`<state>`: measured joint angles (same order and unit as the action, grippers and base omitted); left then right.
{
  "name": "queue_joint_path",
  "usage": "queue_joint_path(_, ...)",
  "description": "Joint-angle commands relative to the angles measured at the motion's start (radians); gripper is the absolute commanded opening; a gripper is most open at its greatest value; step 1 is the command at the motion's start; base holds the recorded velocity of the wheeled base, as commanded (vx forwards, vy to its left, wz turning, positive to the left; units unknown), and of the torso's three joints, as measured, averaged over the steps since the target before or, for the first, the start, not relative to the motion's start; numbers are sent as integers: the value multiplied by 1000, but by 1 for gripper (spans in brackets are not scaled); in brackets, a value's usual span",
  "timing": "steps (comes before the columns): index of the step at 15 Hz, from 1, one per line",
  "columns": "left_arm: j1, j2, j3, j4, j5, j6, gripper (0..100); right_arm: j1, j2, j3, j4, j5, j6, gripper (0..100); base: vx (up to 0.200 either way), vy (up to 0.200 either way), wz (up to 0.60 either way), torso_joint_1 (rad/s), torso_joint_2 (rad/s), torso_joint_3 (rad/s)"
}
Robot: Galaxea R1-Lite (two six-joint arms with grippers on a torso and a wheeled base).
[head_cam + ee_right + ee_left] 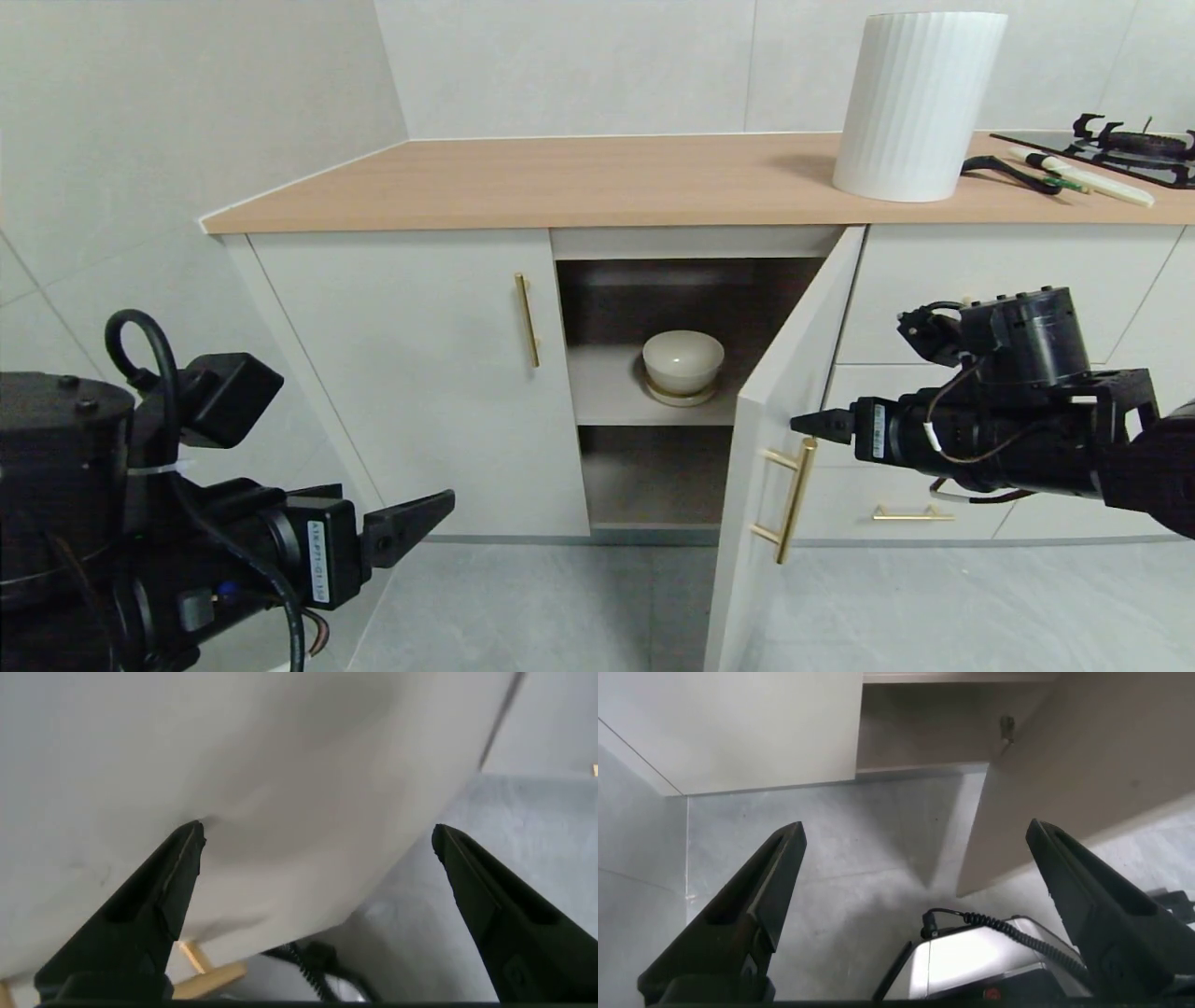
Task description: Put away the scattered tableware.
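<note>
The door (789, 373) of the cupboard stands swung out toward the near right, leaving the middle bay open for loading. A bowl (682, 359) sits on the shelf (607, 397) inside, on what looks like a plate, of which just a gold-edged rim shows under it.

The right gripper (810, 425) is at the top end of the door's handle (792, 499), jaws wide apart, probably placed to swing the door. I cannot tell whether it touches the handle. In the right wrist view the door face lies close before the spread jaws.

The left gripper (420, 523) hangs low at the near left over the floor, jaws also apart and empty, well clear of the door's swing.

The door hides the bay's right side, and the lower compartment is dim. On the counter (560, 182), utensils (1074, 177) lie beside a ribbed white container (920, 103); what they are is hard to make out.
</note>
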<state>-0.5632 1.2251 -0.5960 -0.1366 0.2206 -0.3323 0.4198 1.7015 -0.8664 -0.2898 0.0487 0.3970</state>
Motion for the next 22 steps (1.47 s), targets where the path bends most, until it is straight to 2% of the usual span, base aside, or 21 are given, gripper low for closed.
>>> queue_joint_path(1,0,-1,1,-1,2,-1,100,20,66,-52,0,6,-35,100,0,0,0,0,0,0)
queue_joint_path(9,20,4,15,-83,8,-4,100,86,280,-352,4,2,-44,100,0,0,0,0,0,0)
queue_joint_path(15,32,11,21,-112,42,-2,100,91,354,-413,-2,-56,16,100,0,0,0,0,0,0)
queue_joint_path(19,32,8,24,-107,43,1,100,93,372,-431,-3,-73,34,100,0,0,0,0,0,0)
queue_joint_path(22,32,10,25,-107,43,-1,100,93,380,-431,-32,-82,40,100,200,0,0,-4,4,9)
